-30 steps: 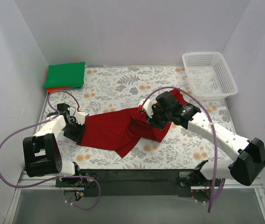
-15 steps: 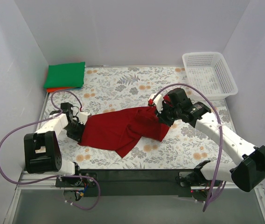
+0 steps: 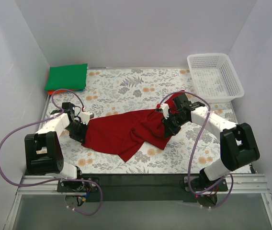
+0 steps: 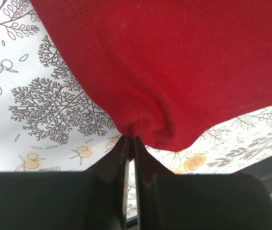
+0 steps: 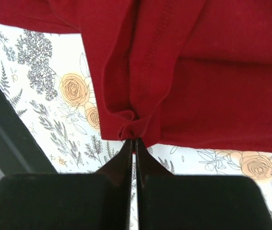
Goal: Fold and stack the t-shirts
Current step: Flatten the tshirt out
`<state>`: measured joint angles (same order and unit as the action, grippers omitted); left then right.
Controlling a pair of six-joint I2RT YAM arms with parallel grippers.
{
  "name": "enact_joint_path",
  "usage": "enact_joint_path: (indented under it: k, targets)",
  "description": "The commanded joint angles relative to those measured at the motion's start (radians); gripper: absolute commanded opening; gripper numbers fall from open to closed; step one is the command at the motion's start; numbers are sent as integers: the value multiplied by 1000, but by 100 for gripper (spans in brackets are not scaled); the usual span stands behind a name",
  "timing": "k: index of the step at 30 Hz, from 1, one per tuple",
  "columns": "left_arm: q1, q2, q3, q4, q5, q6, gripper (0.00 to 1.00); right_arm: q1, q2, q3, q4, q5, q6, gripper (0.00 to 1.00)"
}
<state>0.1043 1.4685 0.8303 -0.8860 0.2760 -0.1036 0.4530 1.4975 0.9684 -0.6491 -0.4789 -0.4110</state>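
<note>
Dark red soft cloth t-shirt (image 3: 124,133) lies crumpled in a band between the two pincers on the floral-print tabletop (image 3: 126,88). Left pincer (image 4: 130,140) is clamped tight on the shirt's stitched hem, with the cloth bunched into a small pucker right at the tips. The shirt fans out ahead of it. Right pincer (image 5: 134,140) is also clamped on a gathered fold of the same shirt; a hemmed edge runs straight ahead of the tips, with more red cloth to their right. In the top view a pointed corner of the shirt sticks out toward the arm bases, about midway between the pincers. Cloth at each grip looks lifted a little off the tabletop, hard to be sure. Bright green folded t-shirt (image 3: 67,76) sits well beyond the left pincer at the far left corner. It is stacked on an orange folded t-shirt (image 3: 54,92), only its edge showing. White plastic lattice basket (image 3: 215,76) stands well beyond the right pincer at the far right corner, apart from all shirts.
</note>
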Motion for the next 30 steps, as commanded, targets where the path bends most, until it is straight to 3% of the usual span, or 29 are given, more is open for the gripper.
enact_joint_path:
  k: [1, 2, 4, 5, 11, 14, 30]
  targets:
    - [-3, 1, 20, 4, 28, -4, 0, -51, 46, 24, 17, -147, 14, 4]
    - [-3, 4, 18, 5, 29, -4, 0, -62, 70, 27, 16, -159, 14, 17]
    - [-3, 4, 15, 4, 31, -5, 0, -94, 87, 35, 16, -193, 12, 30]
    - [-3, 4, 13, 7, 31, -4, 0, -105, 92, 36, 13, -202, 12, 42]
    - [-3, 12, 6, 15, 23, 1, 0, -151, 101, 59, -6, -273, -12, 65]
    - [-3, 19, 12, 18, 28, -4, 0, -151, 122, 70, -12, -296, -8, 70]
    - [-5, 38, 20, 19, 35, -11, 0, -99, 141, 26, -29, -247, -31, 70]
